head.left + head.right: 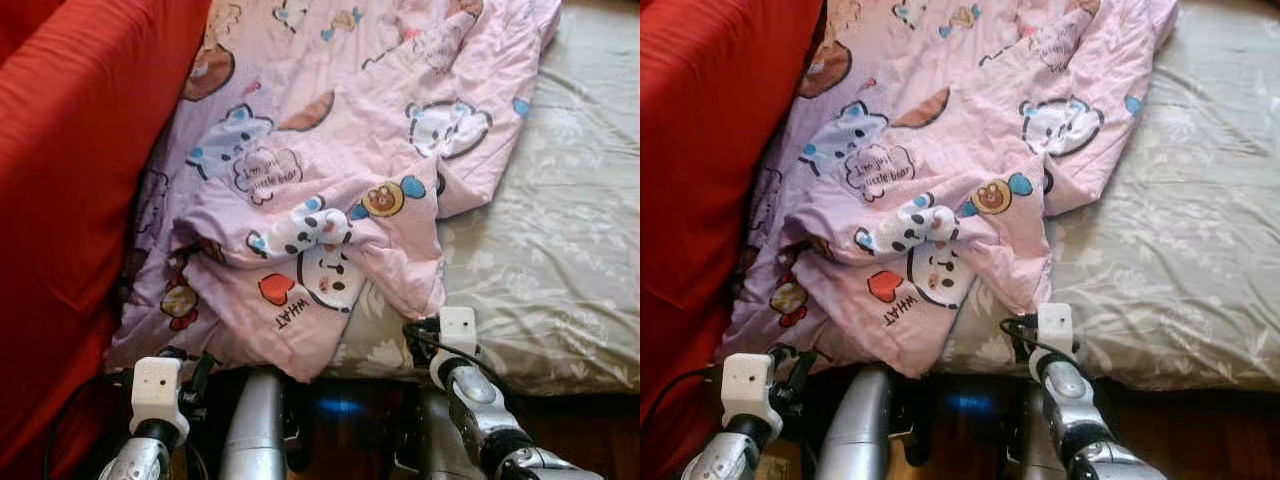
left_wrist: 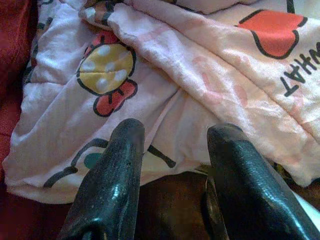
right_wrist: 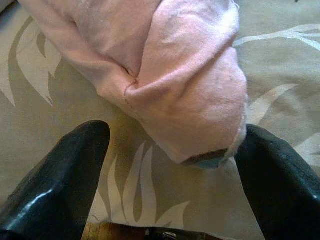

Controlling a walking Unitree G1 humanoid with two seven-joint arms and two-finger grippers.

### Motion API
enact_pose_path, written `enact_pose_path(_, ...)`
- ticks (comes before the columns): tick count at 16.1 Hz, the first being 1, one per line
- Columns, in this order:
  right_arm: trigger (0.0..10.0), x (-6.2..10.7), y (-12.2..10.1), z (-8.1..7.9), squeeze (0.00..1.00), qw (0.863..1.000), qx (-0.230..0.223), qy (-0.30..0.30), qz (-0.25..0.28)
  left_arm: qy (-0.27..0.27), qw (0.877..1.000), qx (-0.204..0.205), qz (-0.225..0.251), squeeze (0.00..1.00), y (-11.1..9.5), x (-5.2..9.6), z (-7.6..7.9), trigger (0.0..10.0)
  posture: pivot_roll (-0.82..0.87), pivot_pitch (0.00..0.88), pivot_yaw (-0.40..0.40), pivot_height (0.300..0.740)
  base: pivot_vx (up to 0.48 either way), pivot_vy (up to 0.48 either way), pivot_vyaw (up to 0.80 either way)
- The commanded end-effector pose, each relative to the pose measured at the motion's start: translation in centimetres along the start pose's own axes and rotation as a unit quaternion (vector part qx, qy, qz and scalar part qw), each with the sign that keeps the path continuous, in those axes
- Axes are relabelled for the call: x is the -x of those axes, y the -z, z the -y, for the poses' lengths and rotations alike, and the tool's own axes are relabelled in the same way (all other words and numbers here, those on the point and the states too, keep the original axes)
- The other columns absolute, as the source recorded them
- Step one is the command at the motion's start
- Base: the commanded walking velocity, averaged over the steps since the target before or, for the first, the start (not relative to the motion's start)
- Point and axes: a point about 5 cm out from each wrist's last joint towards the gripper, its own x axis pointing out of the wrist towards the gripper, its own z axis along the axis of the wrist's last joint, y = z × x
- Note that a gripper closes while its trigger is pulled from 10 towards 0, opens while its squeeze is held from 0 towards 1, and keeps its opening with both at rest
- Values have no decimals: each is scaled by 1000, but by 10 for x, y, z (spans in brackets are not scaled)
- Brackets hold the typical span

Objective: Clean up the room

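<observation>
Fingers spread wide on both: my left gripper (image 2: 172, 150) and right gripper (image 3: 172, 165) straddle the near hem of the crumpled pink cartoon-print cotton quilt (image 1: 330, 170) on the grey leaf-patterned bed (image 1: 560, 250), ready, I judge, to pinch and straighten it.

— How's the light?
— Soft and even in the head views; the pink quilt (image 1: 330, 150) and the grey sheet (image 1: 560, 250) are bright, with mild shadows in the folds.
— Dark parts?
— The lower centre, under the bed edge, is deep shadow with one small blue glow (image 1: 340, 405).
— Sharpness?
— Slightly soft overall. In the wrist views the black fingers (image 2: 112, 185) are near, blurred, with glossy highlights; colours look grainy.
</observation>
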Motion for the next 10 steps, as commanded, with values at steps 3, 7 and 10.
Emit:
enact_pose_path(3,10000,2,6,0,0,1000,-9,2,-9,-11,1000,1,-29,0,10,11,-2,10000,261,421,59,633,0,0,0)
enact_pose_path(7,7137,0,-3,4,0,1000,-11,5,8,-12,999,3,-35,0,11,17,-2,10000,252,439,57,633,0,0,0)
enact_pose_path(10,0,0,-2,5,0,1000,-9,7,7,-12,999,6,-38,0,11,18,0,10000,249,447,56,633,0,0,0)
